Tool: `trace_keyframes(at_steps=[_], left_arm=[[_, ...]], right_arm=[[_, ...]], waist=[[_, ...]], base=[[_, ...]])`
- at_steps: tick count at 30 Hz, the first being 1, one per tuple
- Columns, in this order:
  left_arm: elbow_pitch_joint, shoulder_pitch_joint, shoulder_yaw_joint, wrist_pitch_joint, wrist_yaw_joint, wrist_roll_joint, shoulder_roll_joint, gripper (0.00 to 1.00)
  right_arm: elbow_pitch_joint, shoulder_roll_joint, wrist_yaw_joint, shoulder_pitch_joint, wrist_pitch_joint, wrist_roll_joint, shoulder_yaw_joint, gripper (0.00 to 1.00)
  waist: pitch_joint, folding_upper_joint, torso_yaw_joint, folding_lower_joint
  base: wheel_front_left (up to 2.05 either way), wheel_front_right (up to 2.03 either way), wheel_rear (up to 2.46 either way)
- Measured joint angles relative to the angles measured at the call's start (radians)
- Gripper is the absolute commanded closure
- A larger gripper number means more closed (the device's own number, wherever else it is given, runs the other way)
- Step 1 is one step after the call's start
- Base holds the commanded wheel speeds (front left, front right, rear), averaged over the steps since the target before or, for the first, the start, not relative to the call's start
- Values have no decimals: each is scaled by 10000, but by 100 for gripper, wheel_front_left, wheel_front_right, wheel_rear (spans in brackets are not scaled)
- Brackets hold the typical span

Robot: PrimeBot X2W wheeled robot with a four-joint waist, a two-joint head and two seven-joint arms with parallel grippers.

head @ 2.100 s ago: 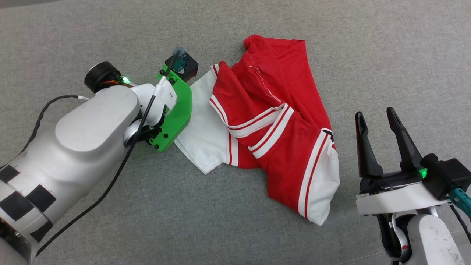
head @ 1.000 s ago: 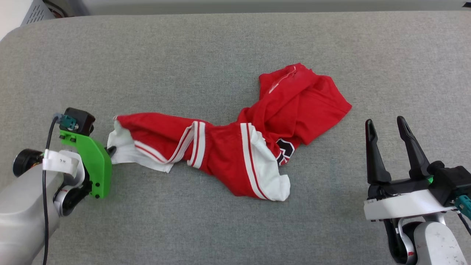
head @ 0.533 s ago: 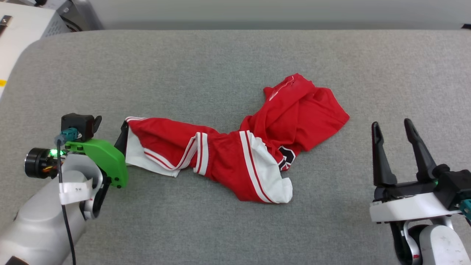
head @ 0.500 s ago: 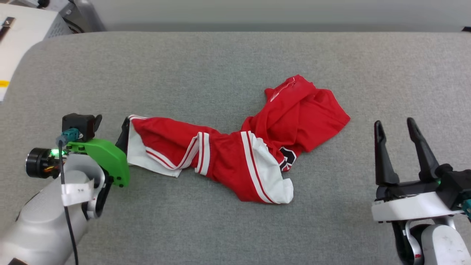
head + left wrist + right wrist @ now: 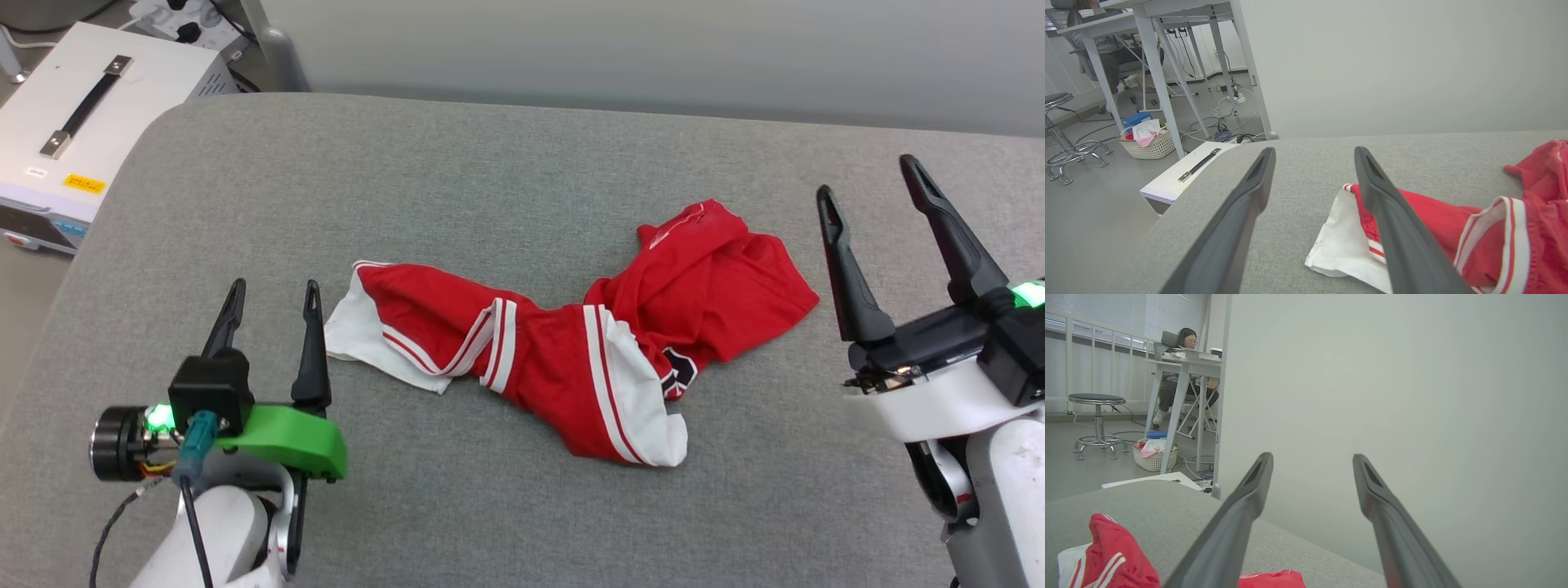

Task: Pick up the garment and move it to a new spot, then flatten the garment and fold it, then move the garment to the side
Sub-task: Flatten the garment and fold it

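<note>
Left gripper point(image 5: 273, 290) spread wide and empty, just left of the shirt point(image 5: 571, 359). Right gripper point(image 5: 867, 178) open too, empty, on the right. Shirt lies crumpled mid-cushion point(image 5: 490, 163), grey fabric. White box point(image 5: 90, 163) far left, pale wall point(image 5: 653, 49) beyond.

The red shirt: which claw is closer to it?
Left. The left gripper sits open beside the garment, at its white sleeve; the right gripper, also open, stands off its red end.

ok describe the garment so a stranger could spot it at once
On the wide grey cushion, between the left gripper and the right gripper, lies the garment. It is the one crumpled red cloth there, with white sleeves and red-white striped trim.
</note>
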Motion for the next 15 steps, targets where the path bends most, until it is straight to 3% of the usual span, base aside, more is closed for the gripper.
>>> trace_keyframes(at_steps=[3,7,15], left_arm=[[-441,714,587,0,-38,675,-493,0],[-673,1383,1306,0,-399,1310,-1076,0],[-963,1812,2238,0,-1041,2255,-2006,0]], right_arm=[[211,-872,0,-452,0,303,1014,0],[711,-2065,0,-1115,286,1149,2755,0],[364,-3948,0,-2824,3321,3737,6257,0]], waist=[[-63,0,146,0],[-106,0,289,0],[73,0,528,0]], base=[[0,0,0],[0,0,0],[0,0,0]])
